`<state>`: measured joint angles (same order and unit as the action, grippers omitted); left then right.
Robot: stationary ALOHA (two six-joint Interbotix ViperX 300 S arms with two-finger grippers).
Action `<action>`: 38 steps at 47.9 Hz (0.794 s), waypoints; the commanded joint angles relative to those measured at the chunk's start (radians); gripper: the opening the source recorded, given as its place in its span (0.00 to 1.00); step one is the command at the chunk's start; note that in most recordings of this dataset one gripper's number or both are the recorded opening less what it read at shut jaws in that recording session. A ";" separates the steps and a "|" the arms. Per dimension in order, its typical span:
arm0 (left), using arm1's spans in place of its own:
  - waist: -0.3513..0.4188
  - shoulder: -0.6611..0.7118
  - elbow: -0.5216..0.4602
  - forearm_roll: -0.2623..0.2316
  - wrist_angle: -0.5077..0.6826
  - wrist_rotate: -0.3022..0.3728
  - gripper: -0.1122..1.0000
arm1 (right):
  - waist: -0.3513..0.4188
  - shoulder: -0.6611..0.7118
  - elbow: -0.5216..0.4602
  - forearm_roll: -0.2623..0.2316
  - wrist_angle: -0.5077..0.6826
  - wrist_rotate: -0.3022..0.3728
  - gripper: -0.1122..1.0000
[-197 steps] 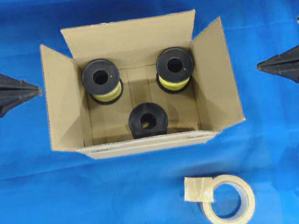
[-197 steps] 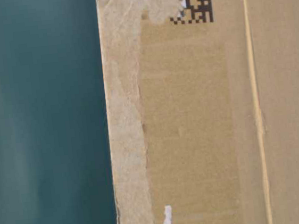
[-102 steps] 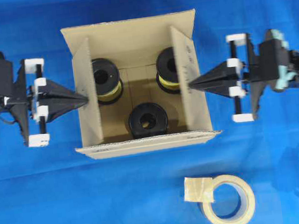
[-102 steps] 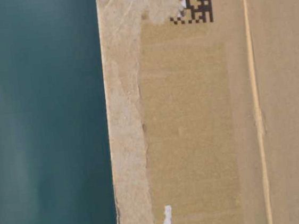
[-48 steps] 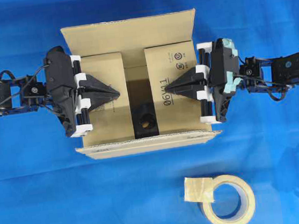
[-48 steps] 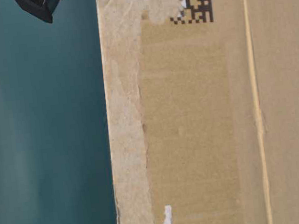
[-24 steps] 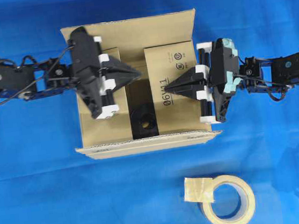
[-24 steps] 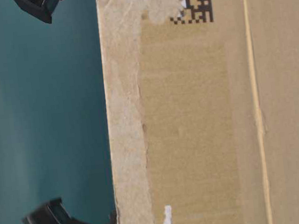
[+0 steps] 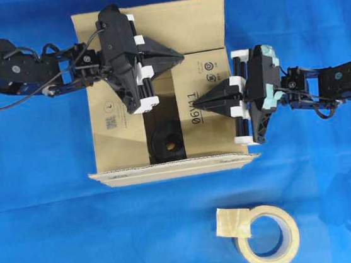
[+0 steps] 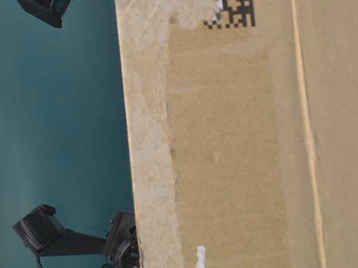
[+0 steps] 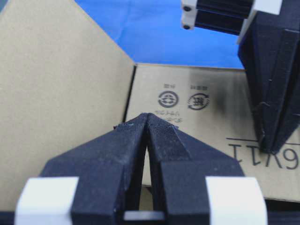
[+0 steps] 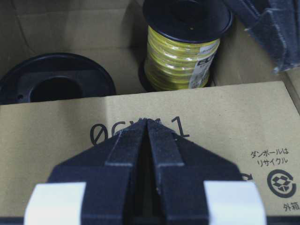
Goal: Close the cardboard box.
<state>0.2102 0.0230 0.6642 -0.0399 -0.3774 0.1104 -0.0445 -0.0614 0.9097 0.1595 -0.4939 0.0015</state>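
Note:
The brown cardboard box (image 9: pixel 117 147) sits mid-table; its wall with a QR code fills the table-level view (image 10: pixel 249 133). Both side flaps are folded down, with a gap between them. The back flap (image 9: pixel 169 19) and front flap (image 9: pixel 173 168) are open. My left gripper (image 9: pixel 181 57) is shut and empty, its tip over the box's back edge at the foot of the back flap (image 11: pixel 56 93); its tip also shows in the left wrist view (image 11: pixel 147 115). My right gripper (image 9: pixel 196 103) is shut and empty, its tip resting on the right side flap (image 12: pixel 225 122) by the printed numbers.
A black spool (image 9: pixel 169 142) shows through the gap; a yellow-wire spool (image 12: pixel 185 47) and a black one (image 12: pixel 56 79) stand inside. A beige tape roll (image 9: pixel 268 235) lies on the blue cloth in front. Arm parts (image 10: pixel 68 241) show beside the box wall.
My left gripper has moved right, in over the box. The left flap has been folded down. The right gripper has moved down and across onto its flap.

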 commanded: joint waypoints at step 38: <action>0.014 0.086 -0.032 -0.002 -0.011 -0.008 0.10 | -0.002 -0.008 -0.018 0.002 -0.012 0.002 0.10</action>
<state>0.2270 0.1181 0.6412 -0.0399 -0.3804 0.1043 -0.0445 -0.0614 0.9097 0.1595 -0.4970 0.0015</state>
